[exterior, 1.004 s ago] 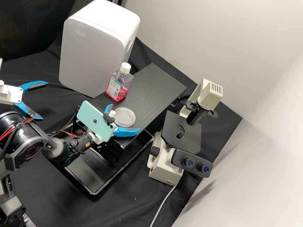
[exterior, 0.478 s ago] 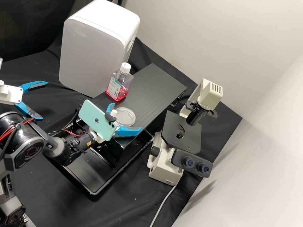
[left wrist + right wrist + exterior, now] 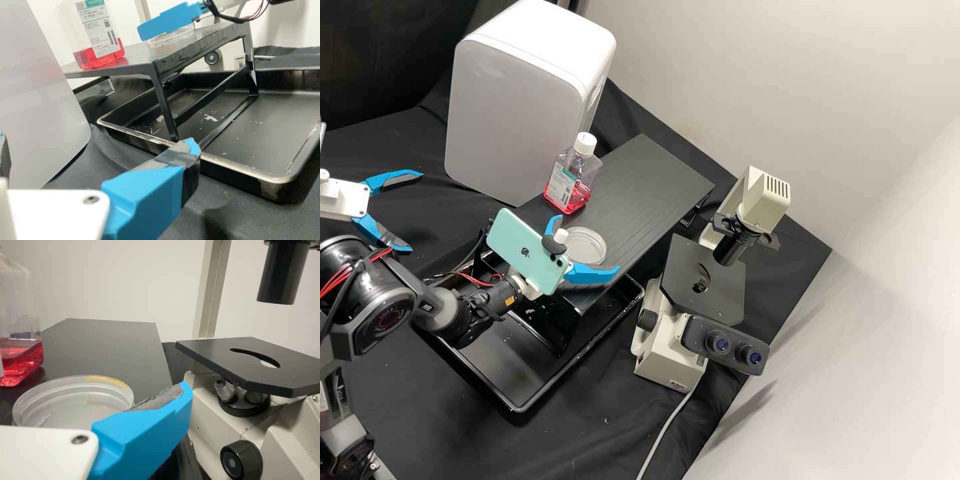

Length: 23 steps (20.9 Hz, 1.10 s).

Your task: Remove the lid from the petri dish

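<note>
The clear petri dish (image 3: 584,246) with its lid on rests on the near end of the black raised platform (image 3: 640,183). My right gripper (image 3: 587,245) is open and straddles the dish, one blue finger on each side at lid height. In the right wrist view the dish (image 3: 72,402) lies just inside one of my fingers (image 3: 145,430); I cannot tell if they touch. My left gripper (image 3: 413,212) hangs open and empty over the black cloth at the far left. From the left wrist view the dish (image 3: 172,36) sits on the platform, behind the other arm's blue finger.
A flask of red liquid (image 3: 573,175) stands on the platform behind the dish. The platform stands in a black tray (image 3: 520,380). A white box (image 3: 523,93) is behind, and a microscope (image 3: 713,280) stands to the right.
My right gripper has edged a little forward along the dish, its fingers reaching slightly farther past it. The dish and the left arm have stayed put.
</note>
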{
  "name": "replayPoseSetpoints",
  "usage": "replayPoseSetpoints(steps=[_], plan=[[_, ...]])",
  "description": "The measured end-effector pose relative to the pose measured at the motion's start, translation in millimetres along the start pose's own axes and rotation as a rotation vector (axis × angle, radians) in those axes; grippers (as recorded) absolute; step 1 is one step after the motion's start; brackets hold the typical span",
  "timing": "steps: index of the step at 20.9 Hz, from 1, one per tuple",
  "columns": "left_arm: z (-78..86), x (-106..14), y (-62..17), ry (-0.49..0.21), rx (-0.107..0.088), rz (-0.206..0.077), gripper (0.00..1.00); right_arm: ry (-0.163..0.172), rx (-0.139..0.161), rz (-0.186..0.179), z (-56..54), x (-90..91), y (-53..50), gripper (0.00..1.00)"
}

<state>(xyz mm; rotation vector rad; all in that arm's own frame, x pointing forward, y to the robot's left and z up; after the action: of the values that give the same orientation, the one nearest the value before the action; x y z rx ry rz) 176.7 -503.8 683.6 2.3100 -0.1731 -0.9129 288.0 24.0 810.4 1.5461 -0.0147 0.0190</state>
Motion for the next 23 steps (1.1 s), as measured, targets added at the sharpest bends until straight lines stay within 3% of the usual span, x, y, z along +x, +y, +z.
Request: replayPoseSetpoints(steps=[11, 23], plan=[[-0.6, 0.6, -2.2, 0.007, -0.004, -0.01, 1.0, 0.001, 0.0, 0.001, -0.7, 1.1, 0.6, 1.0], [-0.6, 0.7, -2.4, 0.007, -0.004, -0.011, 1.0, -0.027, 0.002, -0.02, 5.5, 4.5, -5.3, 1.0]])
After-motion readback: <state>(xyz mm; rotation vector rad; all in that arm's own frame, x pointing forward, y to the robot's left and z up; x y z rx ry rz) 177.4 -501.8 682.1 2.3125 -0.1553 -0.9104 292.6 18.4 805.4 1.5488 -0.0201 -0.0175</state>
